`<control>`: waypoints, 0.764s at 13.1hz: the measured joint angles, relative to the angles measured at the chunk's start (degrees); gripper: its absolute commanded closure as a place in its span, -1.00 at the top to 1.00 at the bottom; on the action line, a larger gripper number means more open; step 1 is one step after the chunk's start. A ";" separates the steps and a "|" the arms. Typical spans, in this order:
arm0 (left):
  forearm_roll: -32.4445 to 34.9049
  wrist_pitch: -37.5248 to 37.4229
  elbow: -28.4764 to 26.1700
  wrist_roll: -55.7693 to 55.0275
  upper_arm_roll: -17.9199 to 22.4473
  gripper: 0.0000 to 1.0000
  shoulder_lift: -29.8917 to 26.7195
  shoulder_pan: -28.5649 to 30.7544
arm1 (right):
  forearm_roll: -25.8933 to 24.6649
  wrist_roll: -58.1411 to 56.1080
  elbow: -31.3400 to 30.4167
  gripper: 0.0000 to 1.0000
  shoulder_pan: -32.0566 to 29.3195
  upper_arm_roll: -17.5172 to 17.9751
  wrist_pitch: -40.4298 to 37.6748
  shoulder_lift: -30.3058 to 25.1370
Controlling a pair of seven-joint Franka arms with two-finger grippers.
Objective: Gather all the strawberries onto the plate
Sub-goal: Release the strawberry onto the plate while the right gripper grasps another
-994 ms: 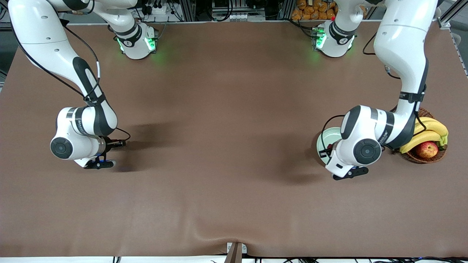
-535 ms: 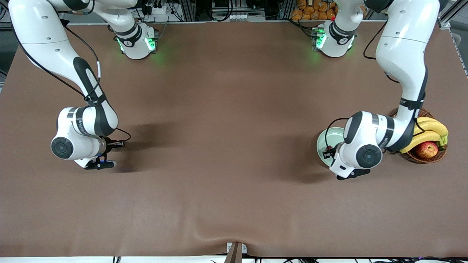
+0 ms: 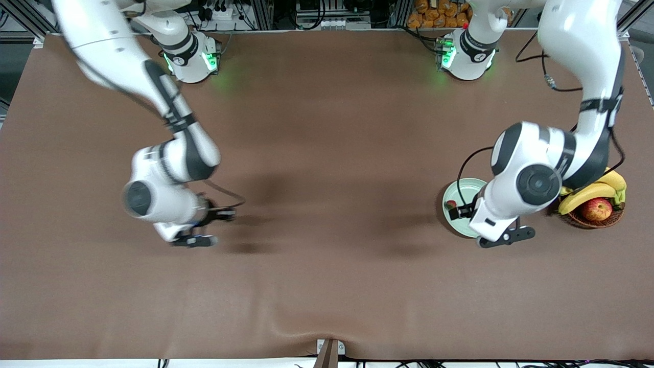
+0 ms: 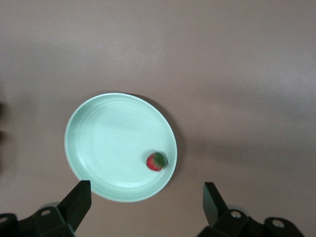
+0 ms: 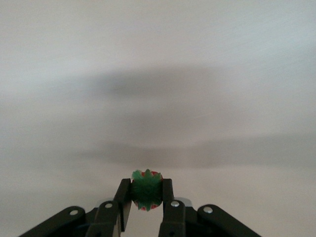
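Observation:
The pale green plate (image 3: pixel 462 191) lies near the left arm's end of the table, and one strawberry (image 3: pixel 450 205) lies in it. The left wrist view shows the plate (image 4: pixel 106 143) with that strawberry (image 4: pixel 156 161) close to its rim. My left gripper (image 3: pixel 505 236) hangs open and empty over the plate's edge (image 4: pixel 145 202). My right gripper (image 3: pixel 196 239) is up over bare table toward the right arm's end. It is shut on a second strawberry (image 5: pixel 146 190), leafy top facing the wrist camera (image 5: pixel 146 196). A third strawberry is out of view.
A brown wicker basket (image 3: pixel 587 221) with bananas (image 3: pixel 587 193) and a red-yellow apple (image 3: pixel 596 208) stands beside the plate, at the left arm's end of the table. The brown table cover (image 3: pixel 327 153) is bare between the two arms.
My right arm has swung toward the table's middle, carrying the strawberry. My left arm has risen and shifted toward the basket, uncovering more of the plate and the strawberry in it.

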 measured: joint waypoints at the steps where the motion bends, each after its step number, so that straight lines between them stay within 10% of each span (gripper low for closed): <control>1: 0.00 -0.94 0.08 0.49 -0.17 1.00 -1.85 -0.01 | 2.34 4.84 1.00 -1.00 3.81 -0.06 2.26 0.91; 10: -3.96 -11.48 1.83 12.54 -0.26 1.00 -14.62 2.92 | 18.04 22.99 11.49 -0.91 19.60 -0.45 26.32 14.07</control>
